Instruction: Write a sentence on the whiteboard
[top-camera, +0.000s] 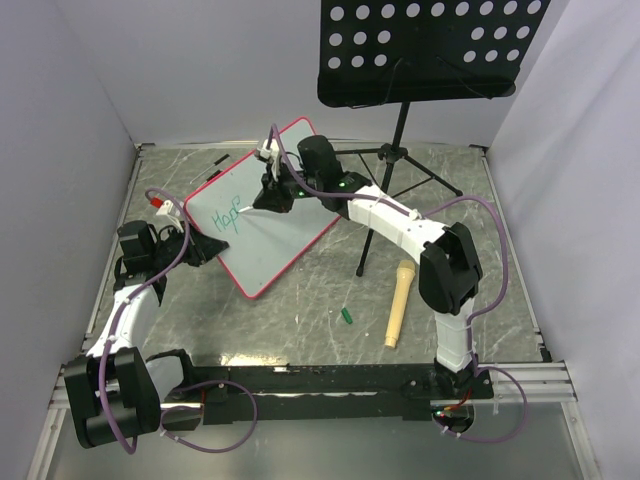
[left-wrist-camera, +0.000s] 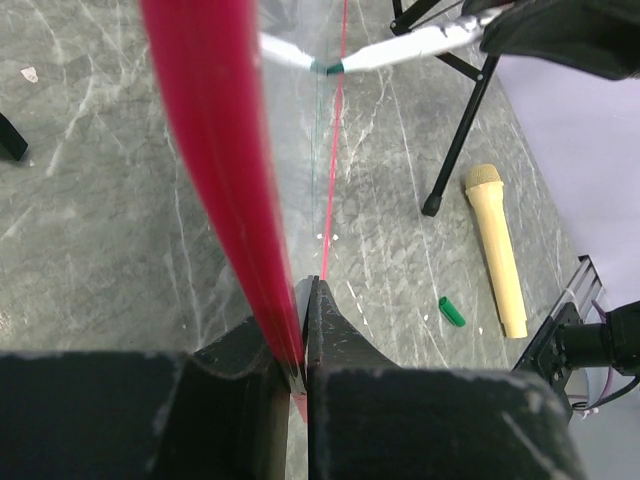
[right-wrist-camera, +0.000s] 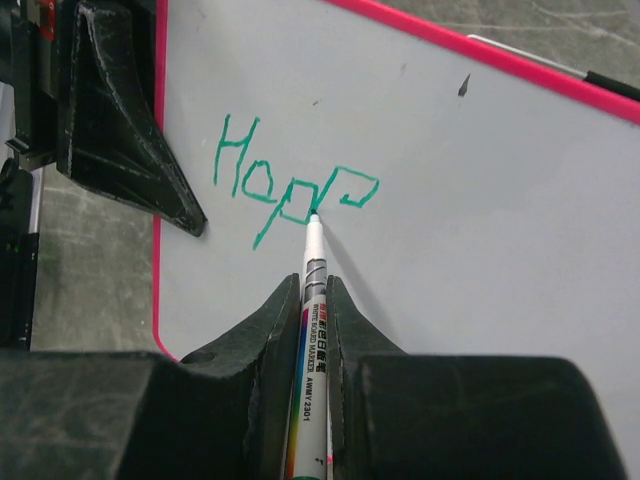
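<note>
The whiteboard (top-camera: 272, 250), white with a pink-red frame, stands tilted on the table. My left gripper (top-camera: 212, 247) is shut on its left edge; in the left wrist view the pink frame (left-wrist-camera: 215, 170) runs down between the fingers (left-wrist-camera: 303, 290). My right gripper (right-wrist-camera: 314, 285) is shut on a white marker (right-wrist-camera: 310, 310) over the board's upper part (top-camera: 272, 195). The marker's green tip touches the board at the end of the sentence (right-wrist-camera: 290, 180), which reads "Hap" plus a part-drawn letter in teal (top-camera: 228, 213).
A black perforated music stand (top-camera: 430, 45) rises at the back right, its tripod legs (top-camera: 400, 155) spread just right of the board. A tan microphone (top-camera: 398, 302) and a green marker cap (top-camera: 347, 316) lie right of centre. A pen (top-camera: 220, 160) lies behind the board.
</note>
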